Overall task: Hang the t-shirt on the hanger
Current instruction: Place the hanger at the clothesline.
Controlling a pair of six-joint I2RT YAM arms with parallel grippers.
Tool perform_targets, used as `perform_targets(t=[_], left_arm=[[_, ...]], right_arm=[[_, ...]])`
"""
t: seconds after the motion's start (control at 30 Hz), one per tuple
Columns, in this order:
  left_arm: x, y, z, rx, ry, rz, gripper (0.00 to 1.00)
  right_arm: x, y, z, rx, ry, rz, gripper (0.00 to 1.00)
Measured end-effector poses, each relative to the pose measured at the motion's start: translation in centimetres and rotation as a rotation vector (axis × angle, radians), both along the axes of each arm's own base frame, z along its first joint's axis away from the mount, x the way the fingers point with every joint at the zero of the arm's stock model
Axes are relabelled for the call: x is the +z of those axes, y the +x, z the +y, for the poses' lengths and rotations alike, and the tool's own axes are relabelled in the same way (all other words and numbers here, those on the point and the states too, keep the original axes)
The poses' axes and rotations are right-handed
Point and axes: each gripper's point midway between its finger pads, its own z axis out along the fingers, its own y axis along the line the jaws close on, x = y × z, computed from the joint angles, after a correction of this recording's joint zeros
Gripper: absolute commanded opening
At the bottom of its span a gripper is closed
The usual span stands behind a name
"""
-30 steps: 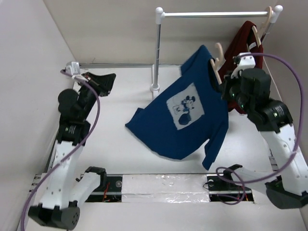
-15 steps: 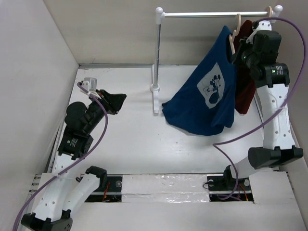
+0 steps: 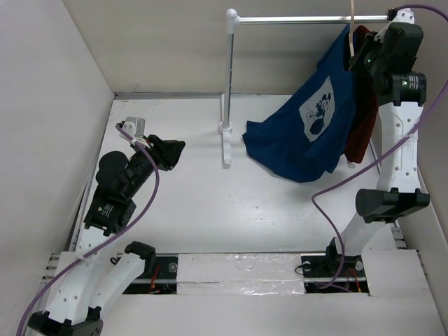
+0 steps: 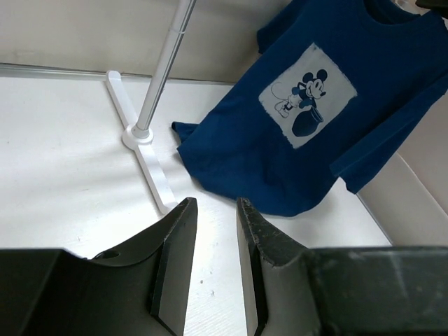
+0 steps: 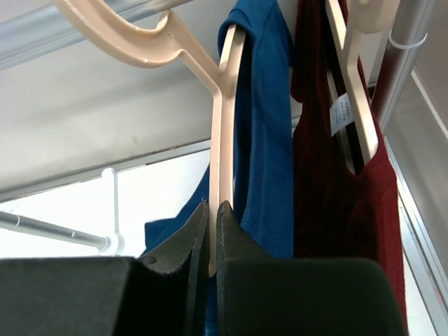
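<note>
Note that the table (image 3: 210,210) carries the clothes rail (image 3: 230,77): its post stands at the far middle and its bar runs to the right. You will find the t-shirt (image 3: 301,136) hanging at the far right under the bar, its lower hem low over the table. The dark red shirt (image 3: 362,133) hangs just to its right. Only the right wrist view shows the hanger (image 5: 224,119) clearly. It sits inside the blue collar with its hook up beside the bar, but you cannot tell whether the hook rests on the bar. The right gripper (image 5: 212,217) is clamped on one arm of the hanger. The left gripper (image 4: 213,217) hovers over the left of the table, fingers slightly apart and holding nothing. The left wrist view shows the mouse print face-on.
</note>
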Motion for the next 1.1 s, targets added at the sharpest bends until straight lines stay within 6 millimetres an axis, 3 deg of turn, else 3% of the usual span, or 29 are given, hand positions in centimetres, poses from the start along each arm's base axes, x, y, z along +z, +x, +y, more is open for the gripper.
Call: perform_targets(t=[0.23, 0.37, 0.57, 0.73, 0.77, 0.83, 0.87, 0.93, 1.07, 1.1], left_arm=[[0.0, 0.0, 0.0, 0.000, 0.005, -0.003, 0.26], [0.0, 0.0, 0.0, 0.000, 0.008, -0.004, 0.26], [0.0, 0.0, 0.0, -0.001, 0.010, -0.004, 0.27], [0.0, 0.0, 0.0, 0.001, 0.011, -0.005, 0.31], [0.0, 0.1, 0.1, 0.002, 0.011, -0.005, 0.34], [-0.1, 0.1, 0.1, 0.003, 0.012, -0.005, 0.37], [-0.1, 0.1, 0.1, 0.003, 0.011, -0.005, 0.40], [-0.1, 0.1, 0.1, 0.003, 0.012, -0.006, 0.47], [-0.1, 0.1, 0.2, 0.007, 0.014, -0.007, 0.59], [-0.1, 0.2, 0.2, 0.010, 0.015, -0.006, 0.63]], right_arm=[[-1.1, 0.8, -1.9, -0.030, 0.038, 0.000, 0.00], [-3.1, 1.0, -2.3, -0.027, 0.072, 0.010, 0.00], [-2.5, 1.2, -2.7, -0.016, 0.103, -0.027, 0.00], [-3.7, 1.9, -3.7, -0.015, 0.124, -0.034, 0.00], [-3.8, 2.1, -3.7, -0.008, 0.131, -0.040, 0.05], [-4.0, 2.1, -3.8, 0.000, 0.144, -0.055, 0.29], [-3.9, 2.0, -3.8, 0.003, 0.149, -0.063, 0.47], [-3.9, 1.7, -3.9, 0.003, 0.159, -0.069, 0.60], [-2.2, -0.1, -3.8, -0.002, 0.160, -0.115, 1.00], [-1.3, -0.7, -3.7, -0.002, 0.157, -0.140, 1.00]])
